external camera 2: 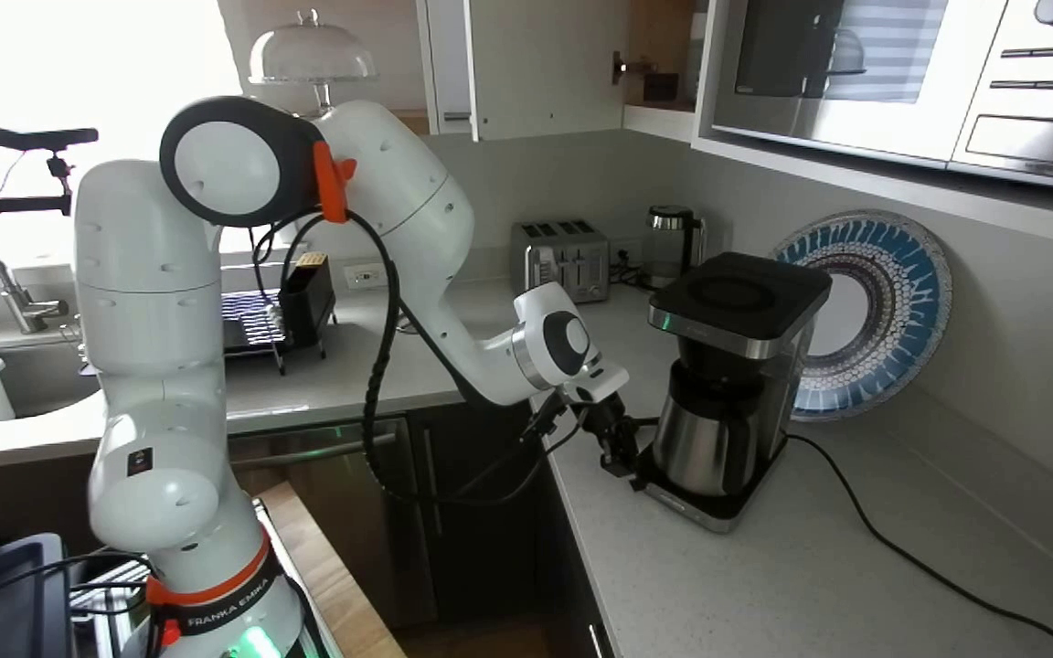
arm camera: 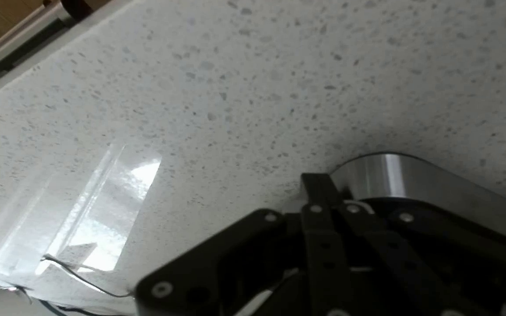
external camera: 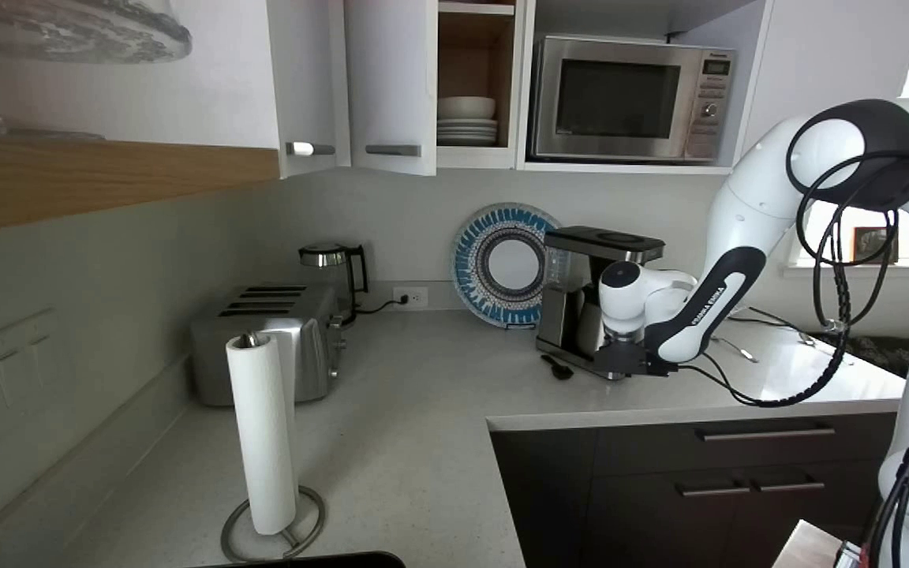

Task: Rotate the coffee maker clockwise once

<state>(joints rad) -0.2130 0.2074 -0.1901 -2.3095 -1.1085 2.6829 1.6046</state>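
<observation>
A boxy black-and-silver drip coffee maker (external camera 2: 726, 355) stands upright on the pale speckled stone counter (external camera 2: 837, 567), right of the white-and-black robot arm (external camera 2: 408, 174) in an exterior view. Its steel carafe (external camera 2: 693, 439) with a black handle sits on the machine's base (external camera 2: 686, 509). The black 2-fingered gripper (external camera 2: 633, 473) hangs low over the counter at the left corner of that base. Its jaws are closed, the 2 fingertips (arm camera: 312, 184) drawn together; in the wrist view they overlap the rounded steel corner, and whether they touch it cannot be told. A black power cord (external camera 2: 947, 585) runs across the counter from beside the base toward the near right. A large round disc (external camera: 511, 264), patterned in blue, white and grey, leans against the pale wall (external camera 2: 1020, 302) just beyond the machine. Well apart from it, to the left in both exterior views, stand a low silver slotted toaster (external camera 2: 577, 260) and a black-handled glass kettle (external camera 2: 664, 256). In an exterior view a small black spoon-like item (external camera: 557, 368) lies just left of the coffee maker, a white paper towel roll (external camera: 259, 434) on a metal stand (external camera: 322, 514) stands near left, and a silver microwave (external camera: 620, 99) sits above in the white wall cabinet (external camera: 390, 79)
</observation>
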